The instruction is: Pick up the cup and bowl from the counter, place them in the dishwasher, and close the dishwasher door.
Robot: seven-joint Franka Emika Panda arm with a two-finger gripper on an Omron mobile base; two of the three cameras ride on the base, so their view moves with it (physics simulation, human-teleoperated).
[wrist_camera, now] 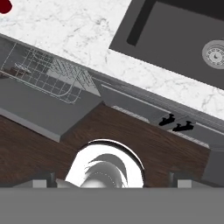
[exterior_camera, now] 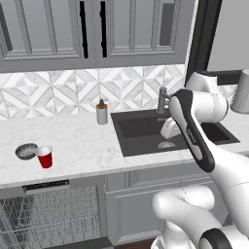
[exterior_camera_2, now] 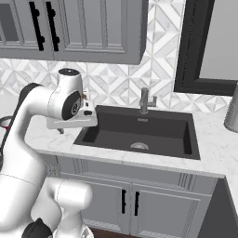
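Note:
The red cup (exterior_camera: 44, 156) stands on the white marble counter (exterior_camera: 82, 146) at the left, touching or nearly touching the small grey bowl (exterior_camera: 26, 151) on its left. A red edge of the cup (wrist_camera: 4, 5) shows in the hand view's top corner. Below them the dishwasher (exterior_camera: 46, 186) is open, with its wire rack (exterior_camera: 48, 214) (wrist_camera: 43, 74) showing and the dishwasher door (wrist_camera: 39, 109) dropped flat. My gripper (exterior_camera: 169, 131) (wrist_camera: 111, 180) hangs over the floor in front of the counter, far to the right of the cup, open with nothing between its fingers.
A dark sink (exterior_camera: 146, 129) with a faucet (exterior_camera: 163, 99) sits right of the cup. A grey soap dispenser (exterior_camera: 101, 112) stands at the back wall. A grey metal vessel (exterior_camera: 241, 92) is at the far right. Cabinet handles (wrist_camera: 177, 122) lie under the sink, above the wood floor.

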